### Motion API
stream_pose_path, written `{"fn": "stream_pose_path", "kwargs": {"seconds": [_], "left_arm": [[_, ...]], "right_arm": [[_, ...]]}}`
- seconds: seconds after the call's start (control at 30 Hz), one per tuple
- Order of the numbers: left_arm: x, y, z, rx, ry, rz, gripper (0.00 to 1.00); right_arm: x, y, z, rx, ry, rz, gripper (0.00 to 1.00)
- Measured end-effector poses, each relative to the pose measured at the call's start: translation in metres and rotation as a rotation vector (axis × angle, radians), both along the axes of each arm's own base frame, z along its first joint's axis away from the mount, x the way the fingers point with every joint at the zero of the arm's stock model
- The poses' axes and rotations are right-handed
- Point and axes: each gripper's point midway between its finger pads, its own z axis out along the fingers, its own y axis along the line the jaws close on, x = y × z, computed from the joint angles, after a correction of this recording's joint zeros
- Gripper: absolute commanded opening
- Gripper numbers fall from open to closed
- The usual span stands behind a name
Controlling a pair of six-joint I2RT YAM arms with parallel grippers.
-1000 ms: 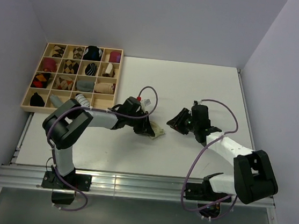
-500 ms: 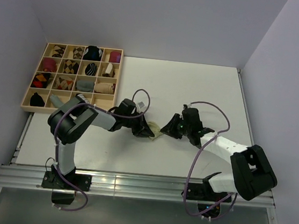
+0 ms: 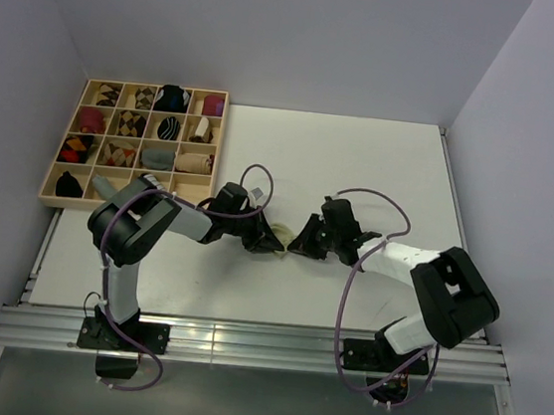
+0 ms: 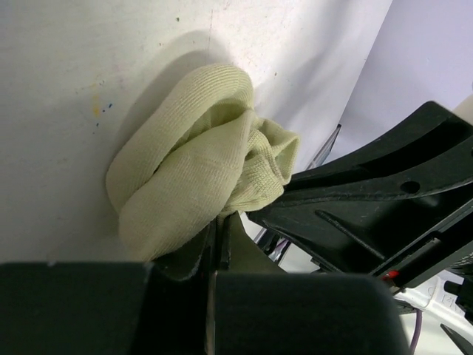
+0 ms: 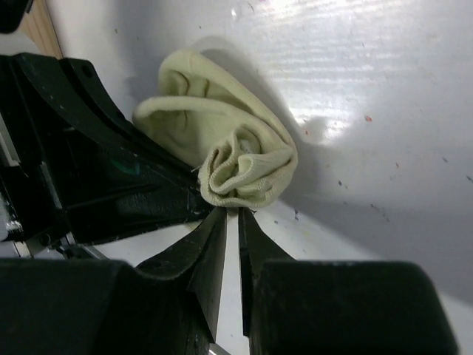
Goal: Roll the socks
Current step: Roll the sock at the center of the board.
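Observation:
A pale yellow-green sock (image 3: 285, 239) lies bunched up near the middle of the white table, between my two grippers. My left gripper (image 3: 271, 243) comes at it from the left. In the left wrist view its jaws (image 4: 216, 225) are pressed together under the folded sock (image 4: 192, 163), pinching its lower edge. My right gripper (image 3: 299, 245) comes at the bundle from the right. In the right wrist view its tips (image 5: 238, 213) stand a thin slit apart, just short of the ribbed cuff of the sock (image 5: 229, 159). The two grippers almost touch each other.
A wooden tray (image 3: 107, 206) divided into compartments sits at the table's left rear, with several rolled socks in its cells. Cables loop over both arms. The table's near edge (image 3: 244, 319) runs in front of the arm bases, and walls stand on three sides.
My right gripper has moved left up to the sock and narrowed its jaws just short of the cuff. My left gripper has stayed nearly in place with the sock.

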Motion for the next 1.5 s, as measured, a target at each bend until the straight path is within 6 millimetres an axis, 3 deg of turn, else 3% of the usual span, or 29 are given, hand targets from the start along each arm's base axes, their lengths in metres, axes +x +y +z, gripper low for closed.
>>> {"fn": "stream_pose_path", "kwargs": {"seconds": [0.8,1.07,1.17,1.37,1.5], "left_arm": [[0.004,0.001,-0.002,-0.002,0.003,0.004,0.01],[0.007,0.003,-0.003,0.01,-0.005,0.006,0.02],[0.01,0.004,-0.004,0.028,-0.024,0.006,0.08],[0.016,0.013,-0.001,0.133,-0.132,0.018,0.36],[0.011,0.014,0.009,0.241,-0.262,0.012,0.43]], "right_arm": [[0.022,0.014,0.003,-0.007,0.01,0.006,0.16],[0.032,0.019,-0.008,-0.032,0.045,0.006,0.12],[0.037,0.024,-0.011,-0.032,0.055,0.007,0.09],[0.045,0.031,-0.012,-0.029,0.071,0.011,0.06],[0.045,0.03,-0.012,-0.036,0.077,0.008,0.06]]}}
